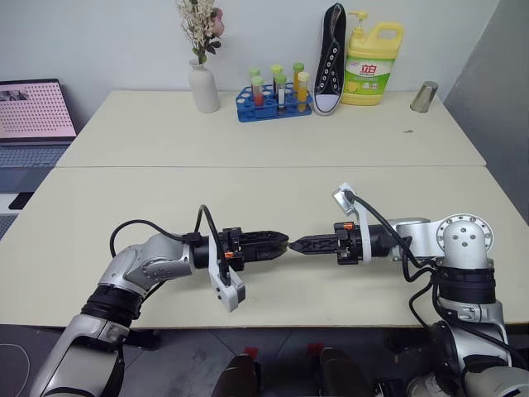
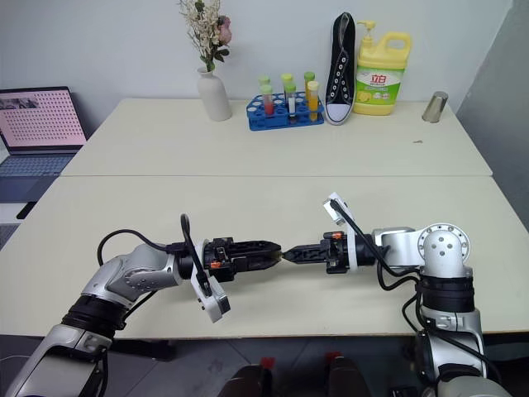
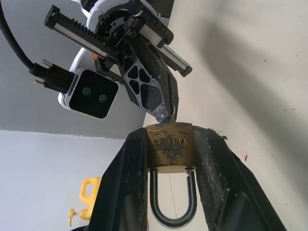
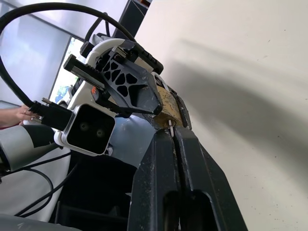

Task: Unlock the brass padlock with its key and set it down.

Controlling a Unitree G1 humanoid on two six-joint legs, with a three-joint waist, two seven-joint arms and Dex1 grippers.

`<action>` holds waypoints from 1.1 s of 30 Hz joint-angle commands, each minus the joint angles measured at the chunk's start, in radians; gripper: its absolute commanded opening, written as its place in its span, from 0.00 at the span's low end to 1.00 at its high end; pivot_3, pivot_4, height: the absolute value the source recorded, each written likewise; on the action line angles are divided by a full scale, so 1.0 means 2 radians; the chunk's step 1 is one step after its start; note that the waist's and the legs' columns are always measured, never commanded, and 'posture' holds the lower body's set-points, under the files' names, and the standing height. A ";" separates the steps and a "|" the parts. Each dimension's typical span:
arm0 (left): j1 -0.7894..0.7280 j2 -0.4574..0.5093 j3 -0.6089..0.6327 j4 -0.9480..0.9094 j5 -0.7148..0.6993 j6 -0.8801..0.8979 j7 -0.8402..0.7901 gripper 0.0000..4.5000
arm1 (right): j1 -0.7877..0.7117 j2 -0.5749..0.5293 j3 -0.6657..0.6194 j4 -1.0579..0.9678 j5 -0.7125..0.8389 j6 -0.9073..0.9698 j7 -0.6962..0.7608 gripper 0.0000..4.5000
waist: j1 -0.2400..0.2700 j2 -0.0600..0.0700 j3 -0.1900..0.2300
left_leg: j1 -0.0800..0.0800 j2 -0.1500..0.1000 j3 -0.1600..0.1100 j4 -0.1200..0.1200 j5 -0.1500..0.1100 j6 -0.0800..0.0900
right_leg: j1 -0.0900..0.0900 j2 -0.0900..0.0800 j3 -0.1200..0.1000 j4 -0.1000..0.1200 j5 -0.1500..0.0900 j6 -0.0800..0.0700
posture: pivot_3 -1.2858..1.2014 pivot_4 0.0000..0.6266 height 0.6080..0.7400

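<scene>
Pale surface (image 1: 248, 198), both arms held above its near half, tips meeting nose to nose. Left claw (image 3: 171, 159) clamped on the brass padlock (image 3: 169, 147), body between the fingers, shackle loop toward the wrist. Right claw (image 4: 169, 132) pressed together on the key (image 4: 170, 127), a thin metal sliver touching the padlock's end face.

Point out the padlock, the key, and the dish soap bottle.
brass padlock (image 3: 169, 147): left wrist view, brass body between the fingers.
key (image 4: 170, 129): right wrist view, pale tip at the padlock.
dish soap bottle (image 1: 373, 70): left eye view, label.
</scene>
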 commanded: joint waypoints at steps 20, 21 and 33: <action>0.009 0.005 -0.016 -0.015 -0.031 0.026 0.002 0.22 | 0.076 -0.117 0.110 -0.181 -0.184 -0.240 0.147 1.00 | 0.000 0.000 0.000 | -0.001 0.000 0.000 0.000 0.000 0.000 | 0.000 0.000 0.000 0.000 0.000 0.000 | 0.52 0.24 1.00; 0.009 0.006 -0.016 -0.015 -0.034 0.027 0.001 0.22 | 0.084 -0.121 0.117 -0.185 -0.203 -0.263 0.154 1.00 | -0.001 0.000 0.000 | 0.000 0.000 0.000 0.000 0.000 0.000 | 0.000 0.000 0.000 0.000 0.000 0.000 | 0.52 0.24 1.00; 0.001 0.004 -0.030 -0.014 -0.049 0.028 -0.004 0.22 | 0.090 -0.054 0.138 -0.181 -0.219 -0.289 0.154 1.00 | 0.000 0.000 0.000 | 0.000 0.000 0.000 0.000 0.000 0.000 | 0.000 0.000 0.000 0.000 0.000 0.000 | 0.52 0.24 1.00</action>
